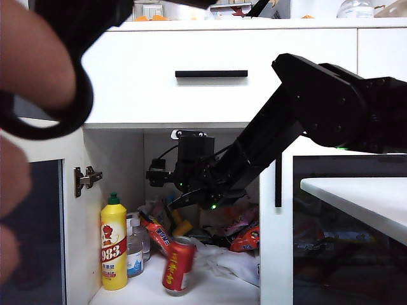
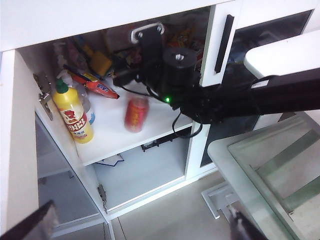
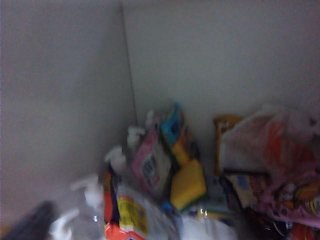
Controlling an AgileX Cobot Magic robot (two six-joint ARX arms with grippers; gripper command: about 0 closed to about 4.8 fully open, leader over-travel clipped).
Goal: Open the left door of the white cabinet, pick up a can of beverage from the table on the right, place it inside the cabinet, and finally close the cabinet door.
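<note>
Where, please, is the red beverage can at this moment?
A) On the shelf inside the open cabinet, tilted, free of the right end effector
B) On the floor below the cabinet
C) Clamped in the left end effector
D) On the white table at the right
A: the red beverage can leans on the cabinet shelf beside the yellow bottle, below the right end effector, apart from it.

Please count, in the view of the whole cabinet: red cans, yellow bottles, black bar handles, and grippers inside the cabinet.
Red can: 1
Yellow bottle: 1
Black bar handles: 2
Right gripper inside the cabinet: 1 (left gripper is outside)
Total: 5
</note>
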